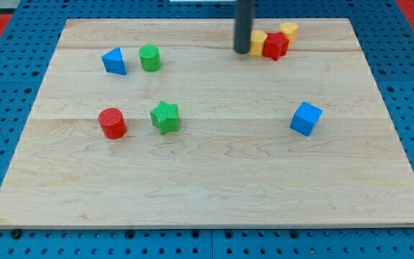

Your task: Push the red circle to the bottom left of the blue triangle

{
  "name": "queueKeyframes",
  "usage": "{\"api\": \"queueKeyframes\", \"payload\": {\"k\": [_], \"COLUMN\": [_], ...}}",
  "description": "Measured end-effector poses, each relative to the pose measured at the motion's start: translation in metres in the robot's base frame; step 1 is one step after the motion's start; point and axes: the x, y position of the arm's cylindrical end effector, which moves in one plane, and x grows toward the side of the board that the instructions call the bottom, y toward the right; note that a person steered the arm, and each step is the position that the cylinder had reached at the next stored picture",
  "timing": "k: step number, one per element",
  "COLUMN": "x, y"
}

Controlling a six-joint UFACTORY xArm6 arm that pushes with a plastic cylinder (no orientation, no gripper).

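Counting blocks — two red [112, 123], blue [114, 61], green [149, 57], yellow [259, 40] each.

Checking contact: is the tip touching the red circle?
No: my tip sits at the view's top beside a yellow block, far from the red circle.

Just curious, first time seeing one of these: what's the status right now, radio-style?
My tip at view's top, beside yellow block, far from red circle. Red circle sits below blue triangle. Green star right of circle, not blocking.
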Motion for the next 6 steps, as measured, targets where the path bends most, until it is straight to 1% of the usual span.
{"api": "queueKeyframes", "payload": {"k": [1,2,3,4,5,6], "x": [0.002,0.033,0.107,0.176,0.206,0.201], "y": [-0.004,-0.026,-0.018,-0.028,-0.107,-0.199]}}
